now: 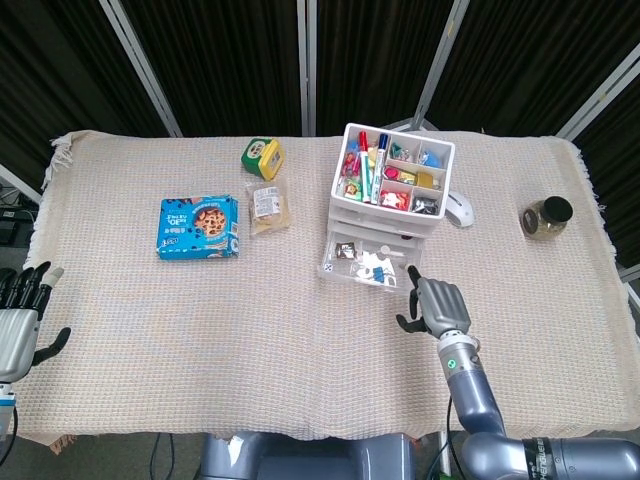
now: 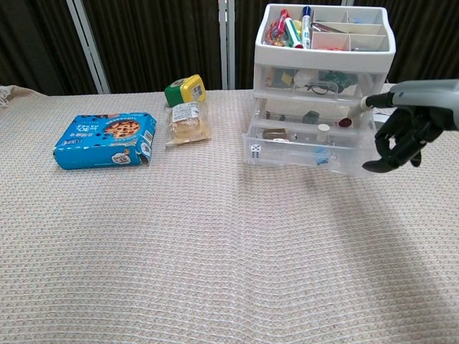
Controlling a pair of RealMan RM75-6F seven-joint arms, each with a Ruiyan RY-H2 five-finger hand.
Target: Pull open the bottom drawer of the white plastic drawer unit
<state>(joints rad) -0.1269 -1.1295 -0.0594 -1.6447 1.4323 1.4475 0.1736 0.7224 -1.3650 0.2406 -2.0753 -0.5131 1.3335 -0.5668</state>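
Around the white drawer unit (image 1: 388, 195) we see a white mouse (image 1: 459, 209) just beside it, a jar (image 1: 546, 217) far right, and a blue cookie box (image 1: 198, 226), snack packet (image 1: 267, 208) and green-yellow tub (image 1: 262, 155) to the left. Its bottom drawer (image 2: 310, 149) sits pulled out toward us, long axis running left-right. Our right hand (image 2: 400, 135) hovers curled and empty at the drawer's right corner; our left hand (image 1: 20, 318), fingers spread, is held above the table's (image 1: 300, 340) near-left edge.

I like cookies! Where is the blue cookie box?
The cookie box lies on the left part of the table in the head view, just left of a small snack packet and well left of the drawer unit.
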